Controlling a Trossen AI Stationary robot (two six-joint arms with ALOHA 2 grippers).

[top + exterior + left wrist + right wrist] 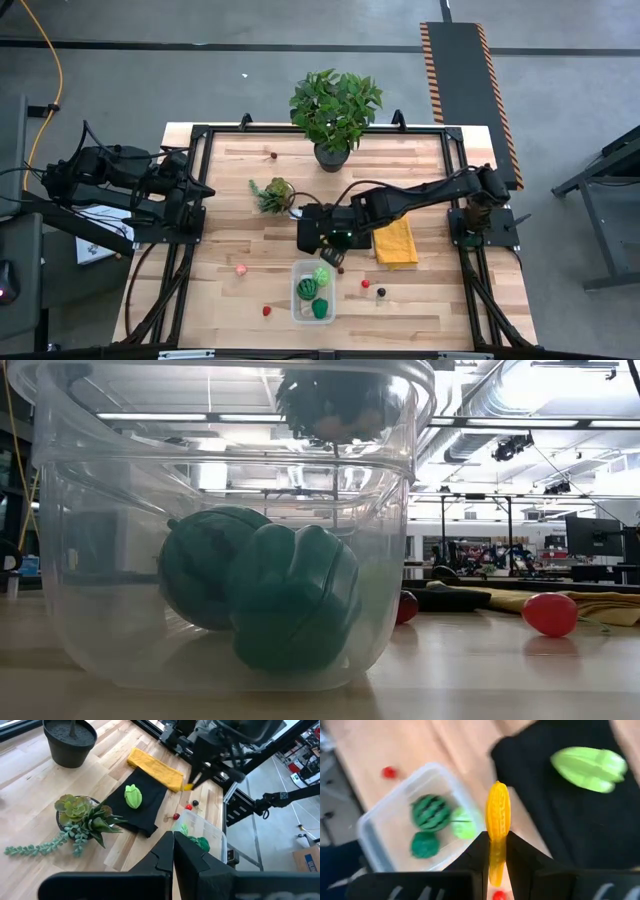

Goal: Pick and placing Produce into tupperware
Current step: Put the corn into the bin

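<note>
My right gripper (495,837) hangs over the table beside the tupperware's far rim (338,258) and is shut on a yellow toy corn cob (498,805). The clear tupperware (300,303) holds a striped green melon (430,811), a dark-green piece (424,845) and a lime-green piece (464,825). Another lime-green fruit (590,767) lies on a black cloth (145,805). Small red, pink and dark pieces lie loose on the wood. My left gripper (174,851) waits, shut, by the table's left edge (185,195). My right gripper pinches the corn cob between its two fingers (481,851), on the cob's rear half (498,831). The cob lies along the fingers, and its free end (498,787) sticks out past the fingertips. It is lifted clear of the table, pointing down over the tupperware's far edge.
A folded yellow cloth (396,242) lies right of the gripper. A small succulent (272,193) and a large potted plant (333,110) stand farther back. Loose pieces: pink (240,268), red (267,311), red (365,283), dark (380,292), red (273,155).
</note>
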